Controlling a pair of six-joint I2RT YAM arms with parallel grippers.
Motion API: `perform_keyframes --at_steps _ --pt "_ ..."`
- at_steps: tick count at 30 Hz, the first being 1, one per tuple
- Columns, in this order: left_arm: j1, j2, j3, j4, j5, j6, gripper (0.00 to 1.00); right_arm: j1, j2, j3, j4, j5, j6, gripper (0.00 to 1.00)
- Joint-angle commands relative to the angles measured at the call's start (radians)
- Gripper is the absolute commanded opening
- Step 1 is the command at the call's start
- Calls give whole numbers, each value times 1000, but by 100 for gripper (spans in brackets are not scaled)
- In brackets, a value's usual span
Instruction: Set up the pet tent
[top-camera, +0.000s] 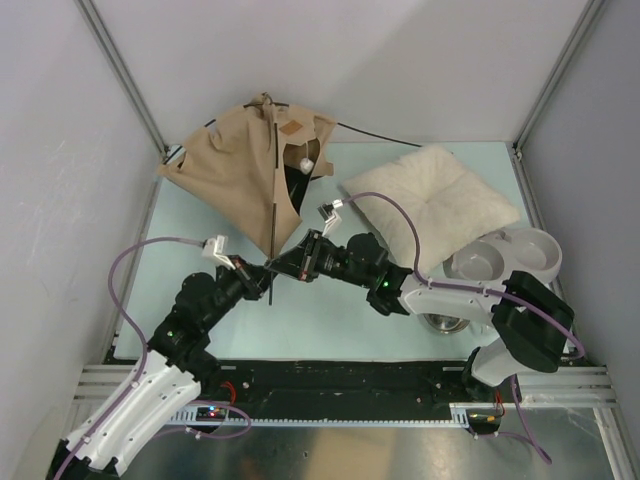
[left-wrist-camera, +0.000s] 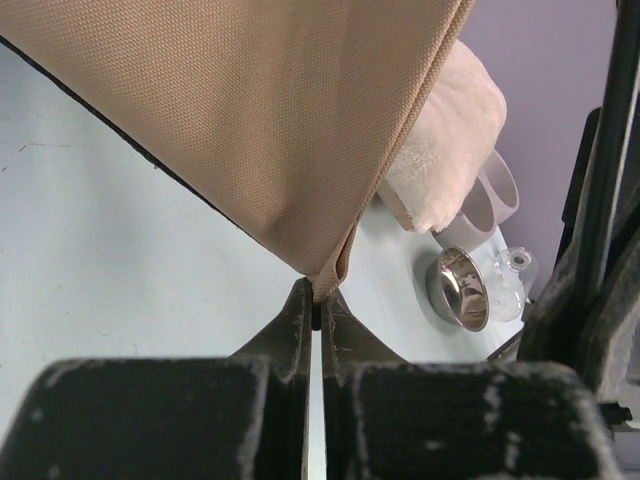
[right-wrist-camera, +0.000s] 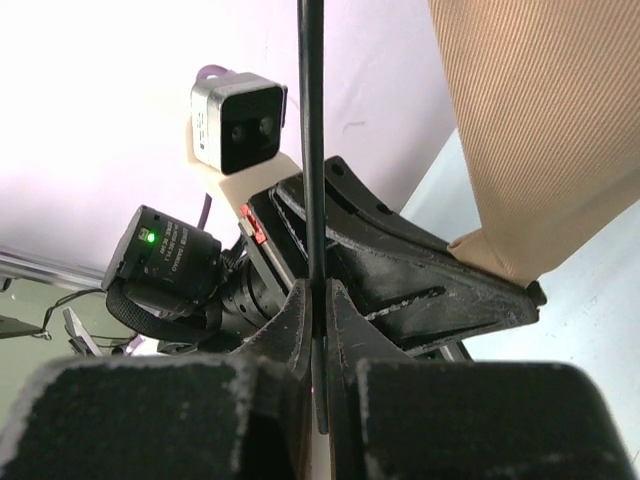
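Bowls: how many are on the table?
3. A grey bowl and a second grey bowl sit together beside the pillow; a steel bowl nearer, partly under the right arm. More may be hidden.

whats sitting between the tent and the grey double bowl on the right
A fluffy cream pillow lies between the tent and the bowl; the top view shows it.

Matt woven canvas tent (top-camera: 230, 170) with a smooth black pole (right-wrist-camera: 312, 150); fluffy plush pillow (top-camera: 440, 200); mirror-bright metal bowl (left-wrist-camera: 462, 290).
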Motion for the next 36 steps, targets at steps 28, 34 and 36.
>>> perform_keyframes --at_steps 28,34,36 --pt "-25 -85 47 -245 282 -106 0 -117 155 184 92 182 -33 0" --pt "-25 -72 76 -245 258 -156 0 -88 171 182 74 187 -94 0" --pt "-25 -70 80 -246 243 -163 0 -79 171 178 75 177 -106 0"
